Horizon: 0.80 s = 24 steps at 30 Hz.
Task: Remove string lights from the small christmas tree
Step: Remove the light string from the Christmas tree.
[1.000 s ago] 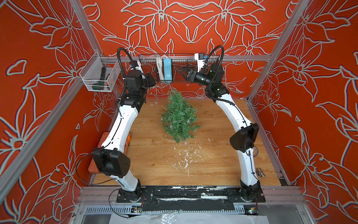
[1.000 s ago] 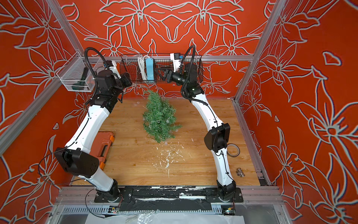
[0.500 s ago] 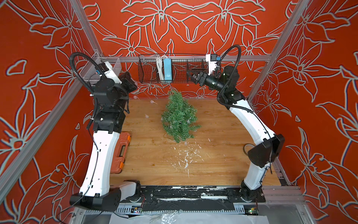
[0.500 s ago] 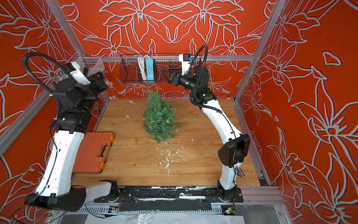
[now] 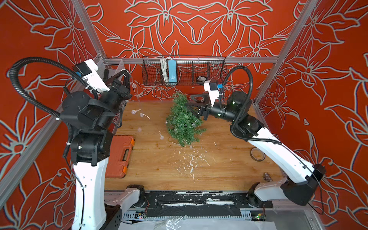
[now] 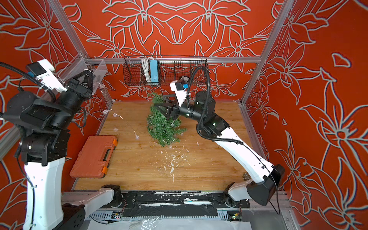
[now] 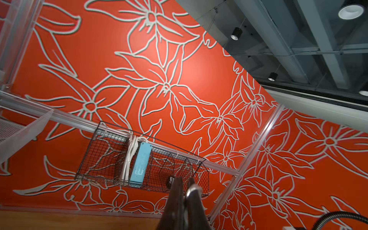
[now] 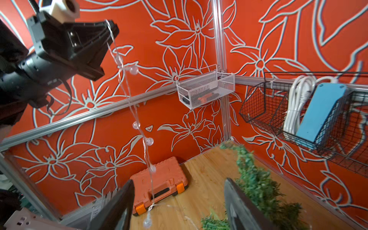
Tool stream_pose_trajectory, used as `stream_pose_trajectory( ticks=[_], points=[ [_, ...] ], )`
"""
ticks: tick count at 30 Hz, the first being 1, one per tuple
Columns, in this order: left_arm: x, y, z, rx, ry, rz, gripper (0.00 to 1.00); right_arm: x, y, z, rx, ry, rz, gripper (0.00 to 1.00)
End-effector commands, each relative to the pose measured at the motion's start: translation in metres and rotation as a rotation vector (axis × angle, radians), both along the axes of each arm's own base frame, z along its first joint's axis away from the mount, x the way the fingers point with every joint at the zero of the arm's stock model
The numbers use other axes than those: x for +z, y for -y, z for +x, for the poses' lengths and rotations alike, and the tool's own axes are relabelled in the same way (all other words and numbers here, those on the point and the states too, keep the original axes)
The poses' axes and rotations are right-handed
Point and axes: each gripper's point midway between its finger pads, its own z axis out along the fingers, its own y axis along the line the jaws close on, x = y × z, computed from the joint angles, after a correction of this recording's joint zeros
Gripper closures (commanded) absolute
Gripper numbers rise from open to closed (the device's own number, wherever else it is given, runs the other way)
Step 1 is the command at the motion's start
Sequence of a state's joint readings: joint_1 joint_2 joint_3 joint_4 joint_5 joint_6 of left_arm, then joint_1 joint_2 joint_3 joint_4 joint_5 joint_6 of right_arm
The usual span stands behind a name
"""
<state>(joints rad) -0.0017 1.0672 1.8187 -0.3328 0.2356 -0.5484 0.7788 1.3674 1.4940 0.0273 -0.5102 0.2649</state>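
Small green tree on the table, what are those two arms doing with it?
The left gripper, raised high, is shut on thin clear-bulbed string lights, which hang down toward the small green bristly christmas tree standing on the wooden table. The open right gripper sits near the tree's narrow end. Some bulbs sit among its branches.

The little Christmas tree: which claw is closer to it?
Right. The right claw is right at the small christmas tree branches; the left claw is high up, far away, pinching the string lights.

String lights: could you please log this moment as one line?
left fingers: shut on string lights, raised | right fingers: open beside tree | progress: lights partly on tree
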Motion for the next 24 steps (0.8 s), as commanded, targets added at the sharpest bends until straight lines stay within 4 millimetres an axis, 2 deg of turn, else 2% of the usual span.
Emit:
stream_pose_trajectory(
  ticks=[1, 5, 8, 9, 11, 14, 19, 24],
  points=[
    [0.012, 0.02, -0.03, -0.133, 0.04, -0.003, 1.0, -0.035, -0.014, -0.007, -0.025, 0.083, -0.122, 0.26],
    [0.021, 0.035, -0.053, -0.242, 0.086, -0.018, 1.0, -0.06, -0.037, -0.026, 0.059, 0.112, -0.16, 0.21],
    [0.024, 0.045, -0.059, -0.318, 0.093, -0.033, 1.0, -0.075, -0.057, -0.04, 0.11, 0.148, -0.198, 0.17],
    [0.026, 0.047, -0.061, -0.334, 0.1, -0.035, 1.0, -0.078, -0.062, -0.042, 0.116, 0.162, -0.207, 0.17],
    [0.035, 0.05, -0.086, -0.368, 0.143, -0.036, 1.0, -0.082, -0.069, -0.044, 0.114, 0.191, -0.223, 0.15],
    [0.041, 0.056, -0.099, -0.424, 0.165, -0.045, 1.0, -0.088, -0.074, -0.041, 0.093, 0.219, -0.251, 0.08],
    [0.043, 0.065, -0.109, -0.504, 0.177, -0.061, 1.0, -0.094, -0.085, -0.054, 0.199, 0.208, -0.255, 0.08],
    [0.046, 0.072, -0.117, -0.583, 0.188, -0.081, 1.0, -0.104, -0.097, -0.058, 0.253, 0.183, -0.257, 0.14]
  ],
)
